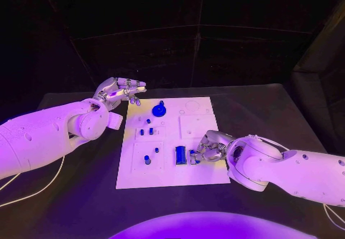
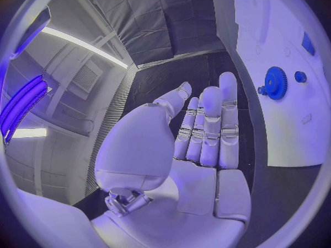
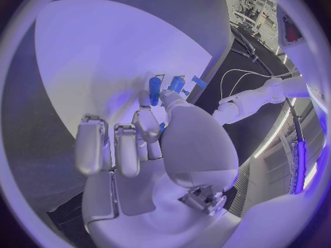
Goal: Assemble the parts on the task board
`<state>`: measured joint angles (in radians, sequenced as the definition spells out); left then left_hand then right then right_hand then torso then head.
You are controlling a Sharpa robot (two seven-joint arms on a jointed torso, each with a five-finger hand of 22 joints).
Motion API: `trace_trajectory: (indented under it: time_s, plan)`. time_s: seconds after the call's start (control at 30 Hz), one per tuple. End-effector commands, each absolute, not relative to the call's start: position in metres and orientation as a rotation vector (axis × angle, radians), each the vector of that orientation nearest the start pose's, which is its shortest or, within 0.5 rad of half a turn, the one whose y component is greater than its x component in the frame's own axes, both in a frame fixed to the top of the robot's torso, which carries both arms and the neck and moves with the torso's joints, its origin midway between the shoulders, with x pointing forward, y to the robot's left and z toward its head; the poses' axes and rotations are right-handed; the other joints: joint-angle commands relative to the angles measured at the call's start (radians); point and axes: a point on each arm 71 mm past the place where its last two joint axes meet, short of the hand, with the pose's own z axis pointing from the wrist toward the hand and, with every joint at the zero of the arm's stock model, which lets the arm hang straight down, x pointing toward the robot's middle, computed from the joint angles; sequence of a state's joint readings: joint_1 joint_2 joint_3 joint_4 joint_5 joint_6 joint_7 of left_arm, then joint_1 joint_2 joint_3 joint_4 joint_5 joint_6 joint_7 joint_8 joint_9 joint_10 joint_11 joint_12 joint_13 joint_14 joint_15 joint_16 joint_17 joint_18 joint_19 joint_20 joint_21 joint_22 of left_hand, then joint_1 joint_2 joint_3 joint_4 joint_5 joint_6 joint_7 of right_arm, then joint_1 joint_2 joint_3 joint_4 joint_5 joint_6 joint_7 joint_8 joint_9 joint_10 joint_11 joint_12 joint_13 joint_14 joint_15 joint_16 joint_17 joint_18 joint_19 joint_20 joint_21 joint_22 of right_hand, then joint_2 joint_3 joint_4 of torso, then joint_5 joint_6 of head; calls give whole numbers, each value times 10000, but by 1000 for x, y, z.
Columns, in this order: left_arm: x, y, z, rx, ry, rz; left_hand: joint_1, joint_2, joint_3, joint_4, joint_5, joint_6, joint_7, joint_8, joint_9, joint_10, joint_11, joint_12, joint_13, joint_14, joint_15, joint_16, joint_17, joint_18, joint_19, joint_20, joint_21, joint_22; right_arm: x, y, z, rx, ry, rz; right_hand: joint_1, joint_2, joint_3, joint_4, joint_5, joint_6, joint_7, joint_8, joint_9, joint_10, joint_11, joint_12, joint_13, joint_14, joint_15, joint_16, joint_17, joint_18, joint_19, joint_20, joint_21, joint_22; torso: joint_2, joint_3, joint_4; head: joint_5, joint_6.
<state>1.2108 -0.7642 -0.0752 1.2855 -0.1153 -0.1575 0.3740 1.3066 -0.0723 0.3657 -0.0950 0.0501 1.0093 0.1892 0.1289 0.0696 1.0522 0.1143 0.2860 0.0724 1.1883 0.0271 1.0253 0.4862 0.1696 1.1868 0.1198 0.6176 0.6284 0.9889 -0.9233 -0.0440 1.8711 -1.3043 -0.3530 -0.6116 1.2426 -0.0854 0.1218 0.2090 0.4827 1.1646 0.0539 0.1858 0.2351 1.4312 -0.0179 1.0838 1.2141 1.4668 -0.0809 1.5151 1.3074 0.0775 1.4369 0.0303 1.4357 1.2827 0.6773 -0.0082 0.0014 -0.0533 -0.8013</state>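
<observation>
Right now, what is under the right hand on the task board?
The right hand is over the task board, its fingers on a blue part beside the larger blue block. What lies under the palm is hidden.

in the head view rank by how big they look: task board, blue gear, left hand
1. task board
2. left hand
3. blue gear

The left hand hovers nearer the camera, so its rank is less sure.

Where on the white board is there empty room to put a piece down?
The task board is bare along its near edge, below the right hand, and across its upper right, apart from shallow recesses. It is crowded on the left half: the blue gear and small blue pegs stand there, with the left hand at the far-left corner.
</observation>
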Motion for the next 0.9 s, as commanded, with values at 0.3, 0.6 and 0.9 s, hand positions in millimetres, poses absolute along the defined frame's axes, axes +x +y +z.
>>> trace_trajectory:
  time_s: [0.3,0.6,0.9]
  plan:
    - [525,231,-198,-9881,15108,-15000,31,93,-39,-12,2,-38,-7,34,0,-94,4,41,-12,-55,-2,-20,-9,129,11,48,-47,-9,374,-166,-256,2526,20763,5162,-358,27,-234,277,-62,176,-20,74,93,63,-69,-28,-8,798,-67,-15,1415,-184,85,-63,-18,5,3,0,-9,17,3]
    - [525,231,-198,-9888,15137,-15002,31,93,-39,-12,2,-38,-7,34,0,-94,4,41,-12,-55,-2,-20,-9,129,11,48,-47,-9,373,-164,-256,2414,20734,5330,-1014,142,-845,800,-327,261,-55,94,233,130,-92,-93,-37,821,-85,37,1528,-193,111,-83,-7,47,-1,0,-4,19,2]
    - [526,231,-198,-9900,15165,-14994,40,95,-47,-15,2,-49,-2,40,-1,-107,8,48,-14,-59,-1,-17,-16,129,13,48,-52,-14,372,-165,-254,2359,20615,5589,-1894,377,-1795,826,-2105,301,-91,88,416,193,-119,-100,-5,840,-107,83,1629,-201,137,-102,7,100,3,5,-11,16,10]
